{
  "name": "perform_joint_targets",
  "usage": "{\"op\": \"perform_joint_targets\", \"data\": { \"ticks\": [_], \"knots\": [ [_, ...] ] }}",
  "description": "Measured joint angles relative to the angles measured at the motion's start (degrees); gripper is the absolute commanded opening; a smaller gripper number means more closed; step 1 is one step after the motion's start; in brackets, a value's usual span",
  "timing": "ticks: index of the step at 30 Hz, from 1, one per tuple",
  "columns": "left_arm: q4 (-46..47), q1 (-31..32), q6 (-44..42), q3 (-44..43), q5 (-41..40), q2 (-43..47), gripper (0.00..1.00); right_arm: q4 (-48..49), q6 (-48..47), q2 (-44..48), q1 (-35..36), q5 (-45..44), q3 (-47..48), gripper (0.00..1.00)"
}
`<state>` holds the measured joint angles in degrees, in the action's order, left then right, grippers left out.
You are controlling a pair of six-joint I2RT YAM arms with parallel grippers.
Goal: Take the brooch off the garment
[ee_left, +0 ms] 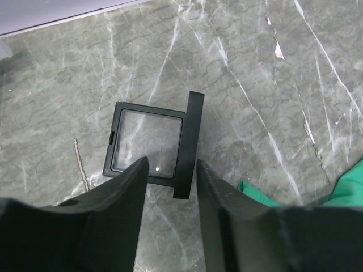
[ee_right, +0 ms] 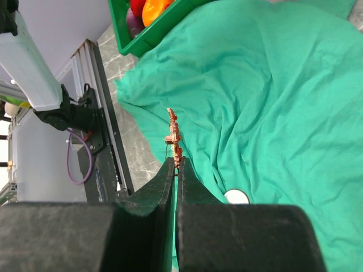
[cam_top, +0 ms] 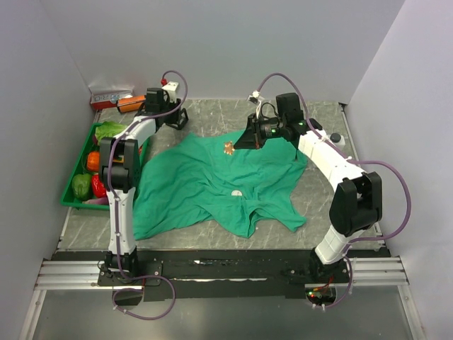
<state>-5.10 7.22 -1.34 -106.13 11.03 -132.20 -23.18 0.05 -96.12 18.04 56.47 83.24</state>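
The teal-green garment lies spread and wrinkled in the middle of the table; it also shows in the right wrist view. The tiny orange-gold brooch is above the shirt. My right gripper is shut on the brooch, which sticks out edge-on past the fingertips. The brooch no longer touches the fabric. My left gripper is open and empty at the back left, hovering over a small black box with a clear lid.
A green tray of vegetables stands at the left edge, partly under my left arm. A small white disc lies on the shirt. Red and orange packs sit at the back left corner. A corner of the shirt lies near the left gripper.
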Motion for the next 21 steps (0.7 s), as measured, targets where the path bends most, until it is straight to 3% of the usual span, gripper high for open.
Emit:
{"op": "perform_joint_targets", "data": {
  "ticks": [6, 13, 21],
  "knots": [
    [0.0, 0.3, -2.4, -0.1, 1.0, -0.8, 0.35, -0.2, -0.2, 0.0, 0.0, -0.2, 0.0, 0.00],
    [-0.9, 0.7, -5.7, -0.1, 1.8, -1.6, 0.18, -0.5, -0.7, 0.0, 0.0, -0.5, 0.0, 0.00],
    [-0.5, 0.9, -15.7, 1.7, 3.5, -0.7, 0.13, -0.5, -1.1, 0.4, 0.0, -0.6, 0.0, 0.00]
  ]
}}
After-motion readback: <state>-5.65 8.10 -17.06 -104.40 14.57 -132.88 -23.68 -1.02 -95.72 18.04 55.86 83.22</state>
